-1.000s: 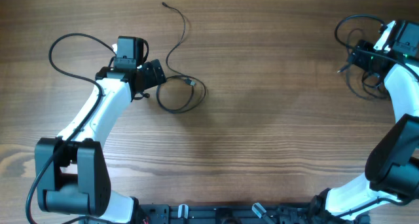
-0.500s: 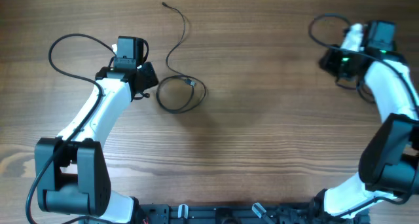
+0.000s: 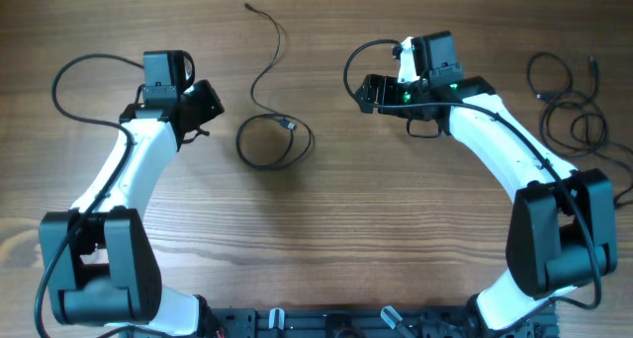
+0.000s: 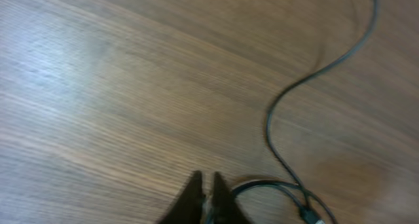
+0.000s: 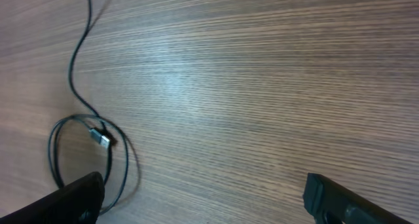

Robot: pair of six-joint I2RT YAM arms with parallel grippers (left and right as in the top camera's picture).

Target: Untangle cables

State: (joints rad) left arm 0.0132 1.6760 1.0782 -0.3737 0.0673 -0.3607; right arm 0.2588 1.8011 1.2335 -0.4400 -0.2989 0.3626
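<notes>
1. Fingertips of the left gripper (image 4: 205, 185) stand pressed together at the bottom edge of the left wrist view, above the bare wooden table (image 4: 98, 86).
2. Just right of those tips lies the coiled cable (image 4: 270, 122). It enters at the upper right corner of that view, bends near the middle and runs down to the bottom edge, where its loop begins.
3. Jaws of the right gripper (image 5: 200, 191) are spread wide, with one finger (image 5: 75, 199) in the lower left corner of the right wrist view and the other in the lower right.
4. In the right wrist view the loop sits at the lower left. A silver plug (image 5: 99, 137) rests inside it, and the tail climbs to the top edge.
5. Seen from overhead, the loop lies left of centre between the two grippers, and neither touches it. The left gripper is near its upper left and the right gripper is well apart at its upper right.
6. The long axis of the cable runs from the loop up the frame. The wavy tail ends in a small dark tip near the top edge, left of centre.
7. More tangled cables (image 3: 566, 103) lie in loose loops at the right edge of the overhead frame, well apart from both grippers.
</notes>
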